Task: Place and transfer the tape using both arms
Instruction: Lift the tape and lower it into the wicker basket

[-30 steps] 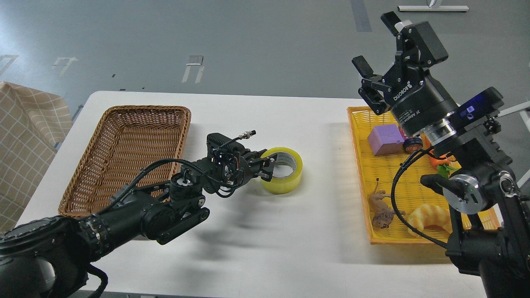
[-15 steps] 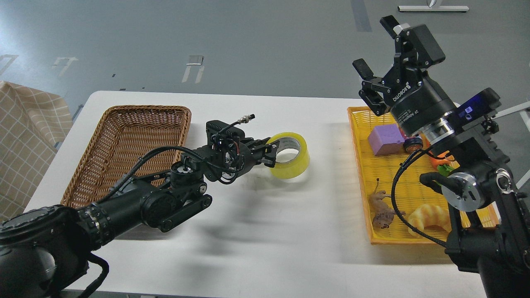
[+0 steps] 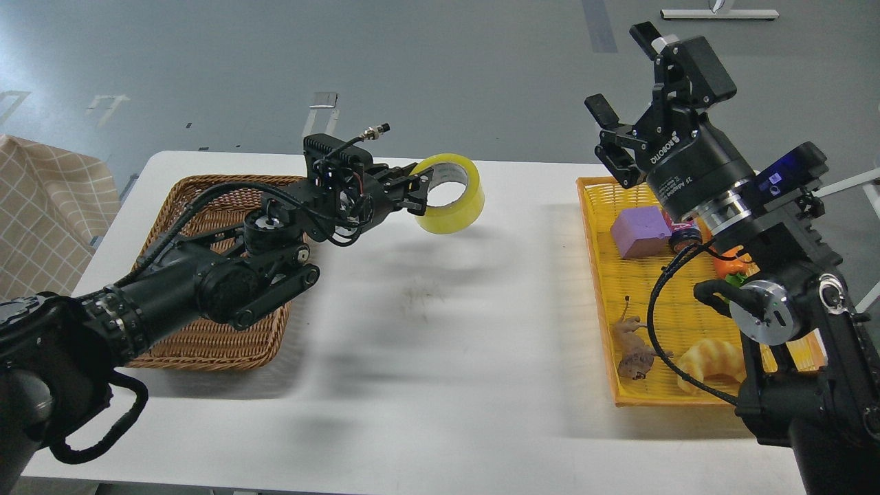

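The tape (image 3: 450, 196), a wide yellow translucent roll with a grey-white core, hangs in the air above the white table (image 3: 440, 385), near its far middle. My left gripper (image 3: 418, 194) is shut on the roll's left wall, one finger inside the core, and holds it clear of the table. My right gripper (image 3: 622, 86) is raised high over the far end of the yellow tray (image 3: 591, 227). Its fingers are spread open and empty, well to the right of the tape.
A brown wicker basket (image 3: 206, 206) lies at the left, partly under my left arm. The yellow tray at the right holds a purple block (image 3: 639, 230), a brown animal toy (image 3: 632, 350) and a yellow croissant toy (image 3: 711, 357). A checked cloth (image 3: 41, 220) sits at the far left.
My left gripper has lifted the tape off the table and carried it up and back to the left, toward the far edge. The right arm has barely moved.
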{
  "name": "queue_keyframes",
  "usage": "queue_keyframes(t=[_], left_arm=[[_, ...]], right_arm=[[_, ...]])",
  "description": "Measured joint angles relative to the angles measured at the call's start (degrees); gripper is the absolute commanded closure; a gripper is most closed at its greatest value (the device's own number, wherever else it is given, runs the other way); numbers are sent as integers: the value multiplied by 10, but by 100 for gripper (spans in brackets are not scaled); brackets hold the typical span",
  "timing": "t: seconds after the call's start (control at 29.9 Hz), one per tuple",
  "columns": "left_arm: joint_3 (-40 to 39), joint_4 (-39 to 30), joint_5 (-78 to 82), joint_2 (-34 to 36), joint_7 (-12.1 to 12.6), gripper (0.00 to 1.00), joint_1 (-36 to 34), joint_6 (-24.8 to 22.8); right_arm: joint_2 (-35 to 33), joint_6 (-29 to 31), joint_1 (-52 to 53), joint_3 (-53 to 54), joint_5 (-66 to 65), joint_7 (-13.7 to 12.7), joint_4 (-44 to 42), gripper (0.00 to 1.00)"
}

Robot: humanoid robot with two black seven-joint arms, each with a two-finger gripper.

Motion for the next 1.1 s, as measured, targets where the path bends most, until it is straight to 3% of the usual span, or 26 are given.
queue_keyframes(t=[0.63,0.87,1.1], left_arm=[[15,-3,0,158,-84,100,20,1],[18,-2,-1,219,-101,100,47,28],[20,-2,-18,280,-137,100,69,38]], right_arm=[[0,-6,13,1,1,1,-5,0],[0,-17,10,2,1,1,-5,0],[0,-19,10,1,1,1,-5,0]])
